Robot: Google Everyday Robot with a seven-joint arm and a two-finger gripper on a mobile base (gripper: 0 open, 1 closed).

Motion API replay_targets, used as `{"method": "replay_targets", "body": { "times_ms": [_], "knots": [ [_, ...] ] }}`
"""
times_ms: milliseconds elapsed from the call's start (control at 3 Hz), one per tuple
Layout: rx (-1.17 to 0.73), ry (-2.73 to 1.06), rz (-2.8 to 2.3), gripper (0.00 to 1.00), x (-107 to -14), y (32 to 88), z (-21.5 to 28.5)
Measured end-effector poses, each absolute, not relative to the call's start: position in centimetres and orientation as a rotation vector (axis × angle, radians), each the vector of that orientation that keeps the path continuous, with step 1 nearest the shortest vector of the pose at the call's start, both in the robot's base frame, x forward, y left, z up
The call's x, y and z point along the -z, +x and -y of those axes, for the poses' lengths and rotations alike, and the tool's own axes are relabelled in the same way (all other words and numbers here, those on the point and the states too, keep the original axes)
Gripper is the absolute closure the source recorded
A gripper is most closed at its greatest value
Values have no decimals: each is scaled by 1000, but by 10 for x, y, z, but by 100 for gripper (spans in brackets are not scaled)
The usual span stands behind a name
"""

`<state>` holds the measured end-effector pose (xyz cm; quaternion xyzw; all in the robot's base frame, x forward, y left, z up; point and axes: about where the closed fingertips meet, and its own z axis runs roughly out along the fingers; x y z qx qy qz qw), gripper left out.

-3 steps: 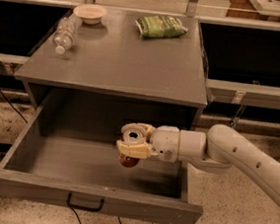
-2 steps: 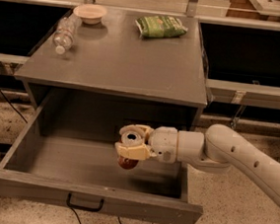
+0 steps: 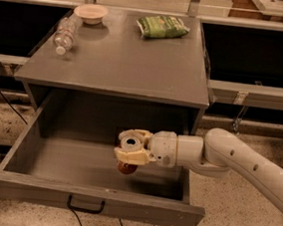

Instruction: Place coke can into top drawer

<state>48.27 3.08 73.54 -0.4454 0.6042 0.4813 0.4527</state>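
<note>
I see my gripper (image 3: pixel 131 153) clamped around the coke can (image 3: pixel 126 168), holding it low inside the pulled-out top drawer (image 3: pixel 67 160), right of its middle.

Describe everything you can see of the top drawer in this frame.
The drawer is a wide, shallow grey box, wood by its look, with a small black handle low on its front. It is pulled well out from under the cabinet and sits level and open. The claw hangs inside it, right of centre, shut on a red can. The can seems to be just above the drawer's floor, with a shadow beneath it.
</note>
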Motion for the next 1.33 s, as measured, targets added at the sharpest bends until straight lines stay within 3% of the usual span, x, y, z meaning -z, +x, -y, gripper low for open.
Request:
{"method": "replay_targets", "body": {
  "times_ms": [1000, 1333],
  "knots": [
    [-1223, -1060, -1538, 100, -686, 490, -38],
    [-1223, -1060, -1538, 82, -686, 490, -38]
  ]
}}
